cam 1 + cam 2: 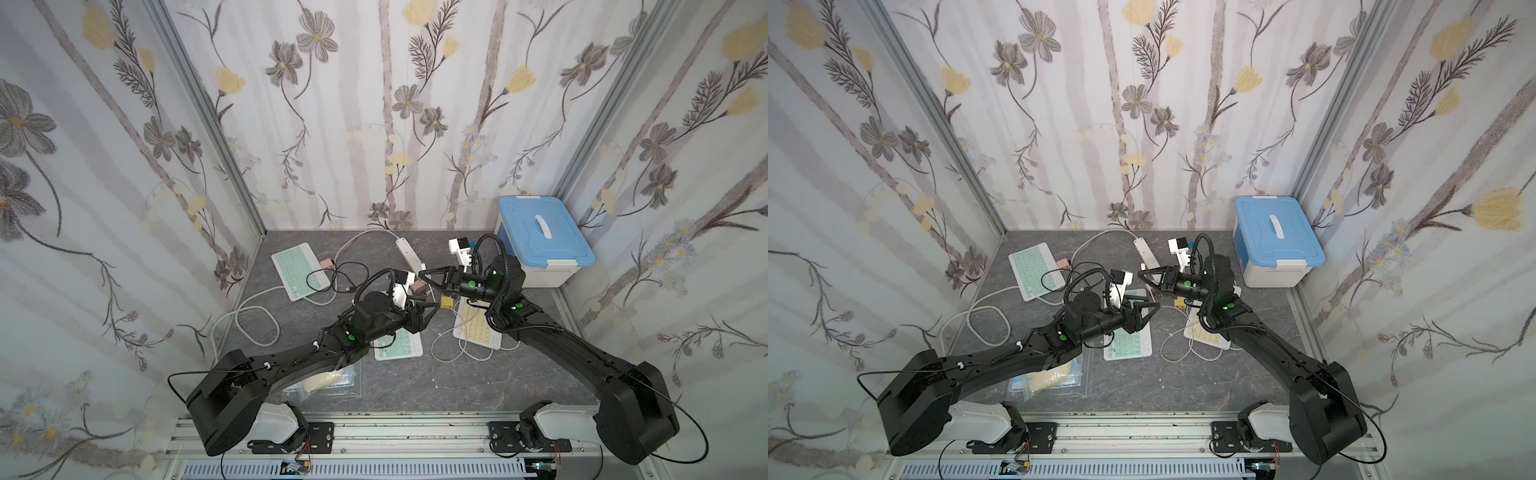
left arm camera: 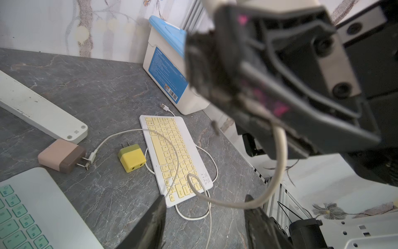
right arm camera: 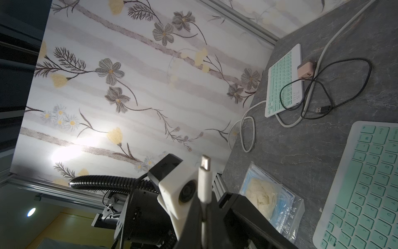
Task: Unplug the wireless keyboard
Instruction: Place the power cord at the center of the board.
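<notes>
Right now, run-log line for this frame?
right pincer: shut on white cable plug, connector bare | left pincer: open, empty | near green keyboard: flat

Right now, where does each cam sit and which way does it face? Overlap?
Top views: above the base, looking down and forward over the table; left arm and right arm show whole, with left gripper, right gripper.
Left wrist: on the left arm, facing rightward at yellow keyboard and blue-lid box; own open jaws, right gripper close up.
Right wrist: on the right arm, facing leftward at the side wall and near green keyboard; own jaws shut on white cable.
Shared: both wrist views show that cable and green keyboard.
</notes>
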Controlling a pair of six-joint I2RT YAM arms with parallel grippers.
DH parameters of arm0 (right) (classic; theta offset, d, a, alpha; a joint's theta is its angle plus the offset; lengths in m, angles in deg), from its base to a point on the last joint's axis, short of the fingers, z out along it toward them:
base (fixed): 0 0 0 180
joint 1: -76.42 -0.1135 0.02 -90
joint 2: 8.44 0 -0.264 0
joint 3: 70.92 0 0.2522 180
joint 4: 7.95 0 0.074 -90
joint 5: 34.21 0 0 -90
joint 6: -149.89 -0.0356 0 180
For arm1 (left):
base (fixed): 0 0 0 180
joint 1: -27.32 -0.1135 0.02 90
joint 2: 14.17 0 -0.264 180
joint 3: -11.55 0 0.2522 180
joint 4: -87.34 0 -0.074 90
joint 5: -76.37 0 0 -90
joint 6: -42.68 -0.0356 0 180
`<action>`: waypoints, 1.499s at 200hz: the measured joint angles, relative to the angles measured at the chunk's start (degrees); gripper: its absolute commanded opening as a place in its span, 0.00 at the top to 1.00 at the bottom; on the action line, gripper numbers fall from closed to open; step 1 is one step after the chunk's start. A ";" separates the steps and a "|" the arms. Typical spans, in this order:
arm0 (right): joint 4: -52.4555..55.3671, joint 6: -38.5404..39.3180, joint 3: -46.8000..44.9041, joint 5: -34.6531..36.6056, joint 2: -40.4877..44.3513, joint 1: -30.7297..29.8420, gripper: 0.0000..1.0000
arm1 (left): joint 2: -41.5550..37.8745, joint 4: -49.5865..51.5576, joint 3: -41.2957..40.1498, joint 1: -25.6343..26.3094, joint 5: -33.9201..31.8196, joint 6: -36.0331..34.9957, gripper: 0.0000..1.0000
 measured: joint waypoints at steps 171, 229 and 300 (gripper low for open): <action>14.43 14.51 -0.52 7.98 1.53 8.17 0.38 | -22.16 32.00 1.68 -15.85 -14.69 0.35 1.00; 25.68 26.51 -4.35 19.89 0.90 8.94 0.39 | -10.58 42.05 5.25 -17.92 -4.09 -1.46 1.00; 32.63 31.65 -7.19 35.50 -3.76 11.50 0.39 | 6.56 40.26 6.56 -15.47 0.37 -1.81 1.00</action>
